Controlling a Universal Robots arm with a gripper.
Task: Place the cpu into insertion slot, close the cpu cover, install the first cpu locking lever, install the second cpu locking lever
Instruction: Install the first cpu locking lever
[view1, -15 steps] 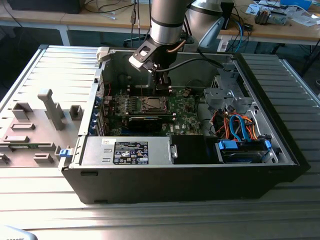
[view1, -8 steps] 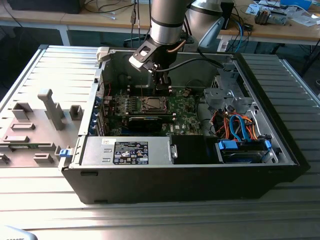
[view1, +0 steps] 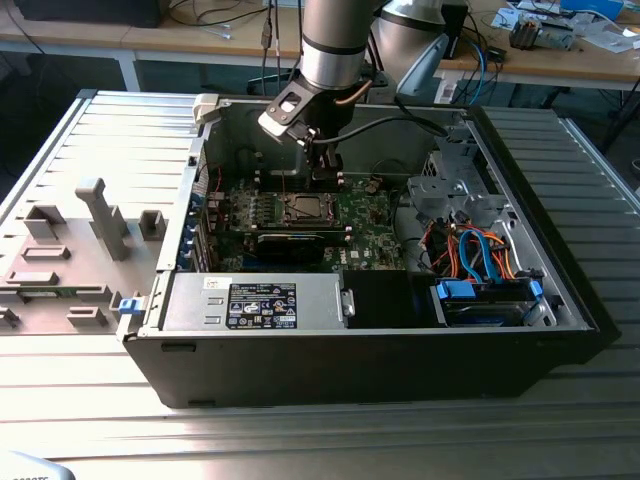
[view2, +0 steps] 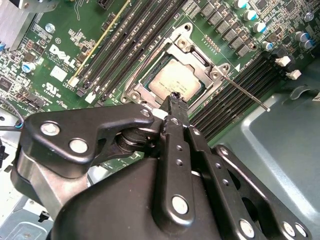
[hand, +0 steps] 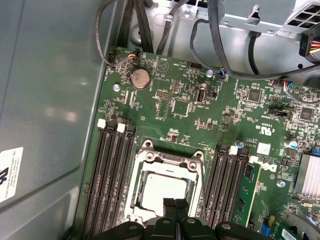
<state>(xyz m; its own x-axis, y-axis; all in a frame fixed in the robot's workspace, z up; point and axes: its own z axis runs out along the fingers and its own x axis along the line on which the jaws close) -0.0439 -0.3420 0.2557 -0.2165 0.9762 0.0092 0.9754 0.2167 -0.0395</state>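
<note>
Ridged worktop (view1: 300, 440) is carrying an open computer case (view1: 560, 330), the hand (view1: 326, 172) hanging inside. In the second wrist view its fingers (view2: 176, 107) are sitting together, empty, over the cpu (view2: 176, 82) edge. In the first wrist view the cpu cover (hand: 167, 161) is framing the cpu.

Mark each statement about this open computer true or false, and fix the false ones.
1. The cpu sits in the insertion slot. True.
2. The gripper is spread wide open. False: it is shut, with its tip over the socket's edge.
3. A thin lever rod sticks out beside the socket. True.
4. The coin battery lies on top of the chip. False: it sits on the green board, apart from the socket.
</note>
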